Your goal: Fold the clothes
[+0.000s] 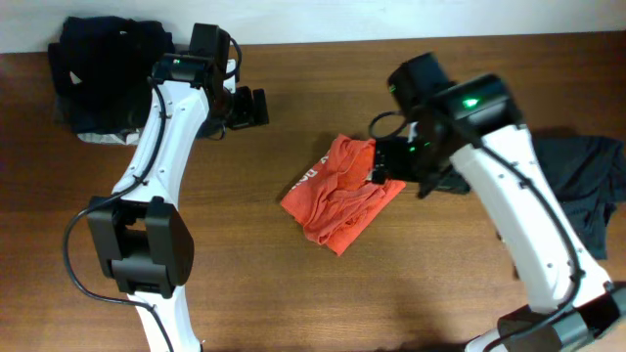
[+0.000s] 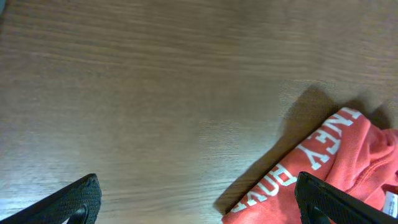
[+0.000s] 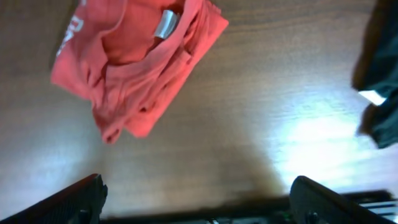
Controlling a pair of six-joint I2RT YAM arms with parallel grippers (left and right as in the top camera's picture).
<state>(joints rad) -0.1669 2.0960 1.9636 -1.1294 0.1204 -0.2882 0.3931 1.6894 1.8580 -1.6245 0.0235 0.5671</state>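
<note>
Lying crumpled in the middle of the table, the T-shirt sits loose; the left gripper and right gripper both gape empty; a pinch into bunched cloth could catch several layers, folding it crooked.

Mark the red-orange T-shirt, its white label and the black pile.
Red-orange cotton T-shirt (image 1: 337, 196), overhead view, crumpled middle.
White neck label (image 3: 165, 23), right wrist view, centre.
Black clothes pile (image 1: 98, 66), overhead view, middle.

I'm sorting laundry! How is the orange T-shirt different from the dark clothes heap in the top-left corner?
The red-orange T-shirt is bright with white lettering; the dark clothes heap shows none. The T-shirt lies mid-table, the heap at the far edge. Both are crumpled on the wooden table.
</note>
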